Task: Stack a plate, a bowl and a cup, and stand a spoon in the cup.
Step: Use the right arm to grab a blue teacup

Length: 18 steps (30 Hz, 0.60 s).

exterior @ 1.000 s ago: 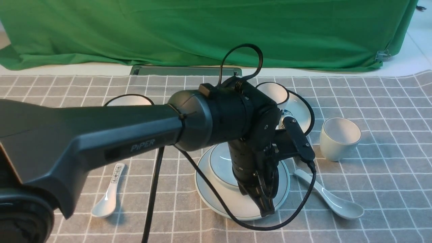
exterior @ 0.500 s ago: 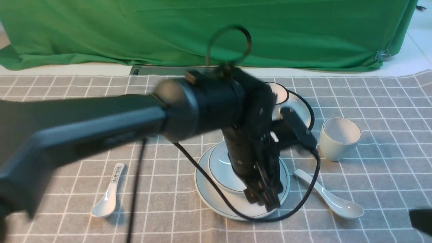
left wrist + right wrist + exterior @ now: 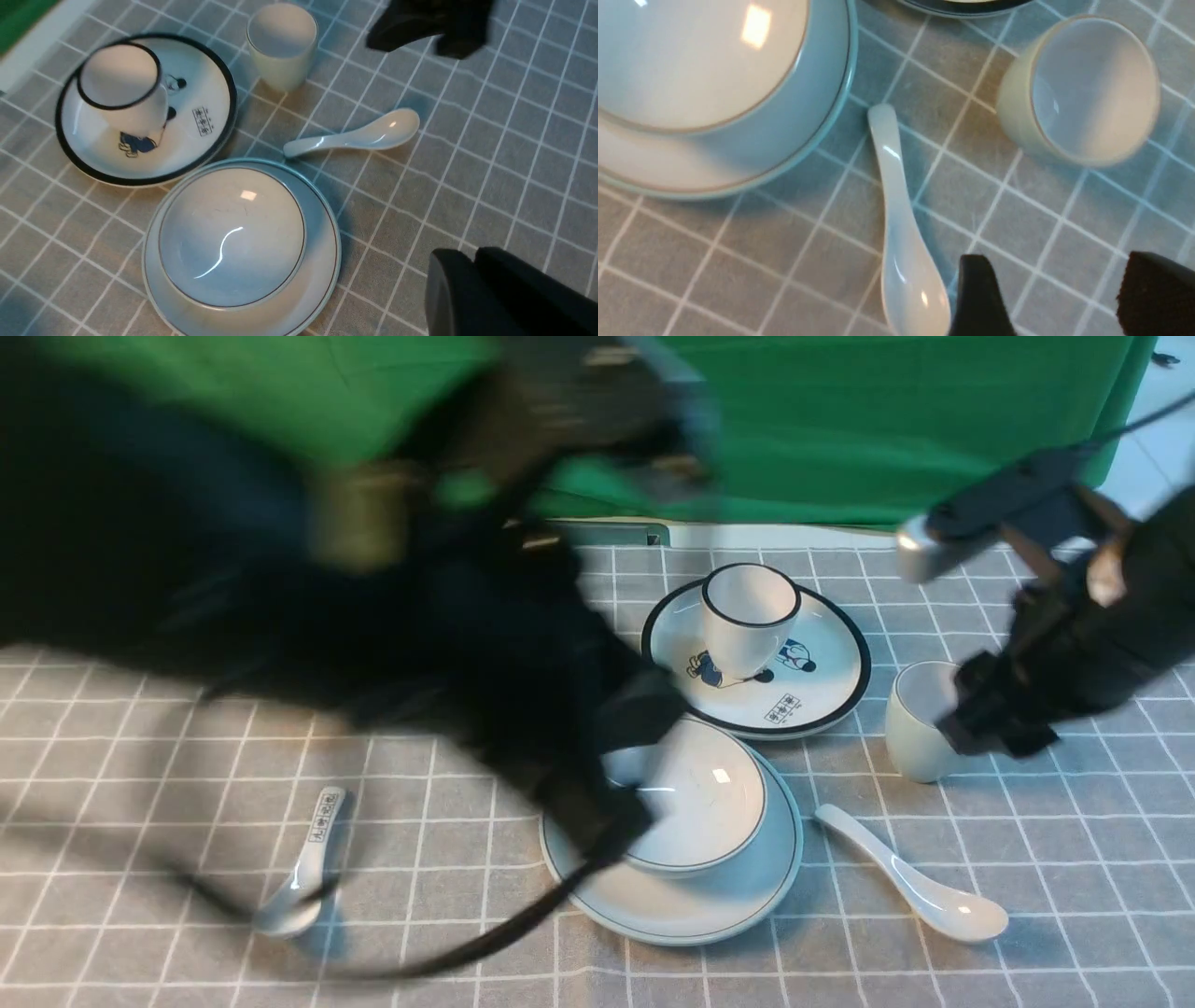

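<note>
The pale bowl (image 3: 700,793) sits inside the plate (image 3: 738,896) at the front middle of the cloth. To their right the plain cup (image 3: 910,728) stands upright. The plain white spoon (image 3: 920,891) lies flat in front of the cup. My left gripper (image 3: 474,254) is shut and empty, hovering off the plate's (image 3: 322,261) edge; in the front view it is a blur (image 3: 597,817) over the bowl's left side. My right gripper (image 3: 1057,275) is open above bare cloth between the spoon (image 3: 896,219) and the cup (image 3: 1083,88). In the front view it (image 3: 994,723) covers the cup's right side.
A black-rimmed cartoon plate (image 3: 822,663) behind the stack carries a black-rimmed cup (image 3: 747,616). A printed spoon (image 3: 303,868) lies at front left. The left arm's cable (image 3: 485,943) trails over the cloth in front of the plate. Green cloth hangs at the back.
My left arm has lifted off the bowl and swung left, now blurred, with its gripper shut. My right arm has come in from the right to the cup, gripper open.
</note>
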Motion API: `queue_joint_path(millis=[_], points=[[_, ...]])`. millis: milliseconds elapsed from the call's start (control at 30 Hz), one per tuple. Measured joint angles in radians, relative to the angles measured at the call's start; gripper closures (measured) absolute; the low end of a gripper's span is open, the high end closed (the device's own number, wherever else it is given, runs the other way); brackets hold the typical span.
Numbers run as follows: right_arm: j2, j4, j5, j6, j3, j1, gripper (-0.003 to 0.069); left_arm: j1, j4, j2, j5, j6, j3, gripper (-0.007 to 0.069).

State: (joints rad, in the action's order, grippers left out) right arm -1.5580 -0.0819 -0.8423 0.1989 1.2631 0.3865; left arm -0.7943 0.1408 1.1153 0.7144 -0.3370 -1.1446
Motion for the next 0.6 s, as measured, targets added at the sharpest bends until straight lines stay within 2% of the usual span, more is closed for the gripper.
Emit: queue_joint_path(millis=[100,267,533,600], points=[[-0.120,0.113,-0.003,0.109,0.086,-0.053,0.0229,0.000,0.000,-0.147,-0.107,0.000,0.142,0.0616],[-0.299,0.150,-0.006,0.156,0.217,-0.109,0.0229,0.000,0.000,-0.365,-0.258,0.008,0.344,0.0615],[-0.460,0.152,-0.008,0.163,0.322,-0.125,0.0233,0.000,0.001,-0.451,-0.290,0.024,0.407,0.0615],[-0.499,0.153,-0.016,0.171,0.328,-0.125,0.0297,0.000,0.002,-0.451,-0.290,0.030,0.408,0.0615]])
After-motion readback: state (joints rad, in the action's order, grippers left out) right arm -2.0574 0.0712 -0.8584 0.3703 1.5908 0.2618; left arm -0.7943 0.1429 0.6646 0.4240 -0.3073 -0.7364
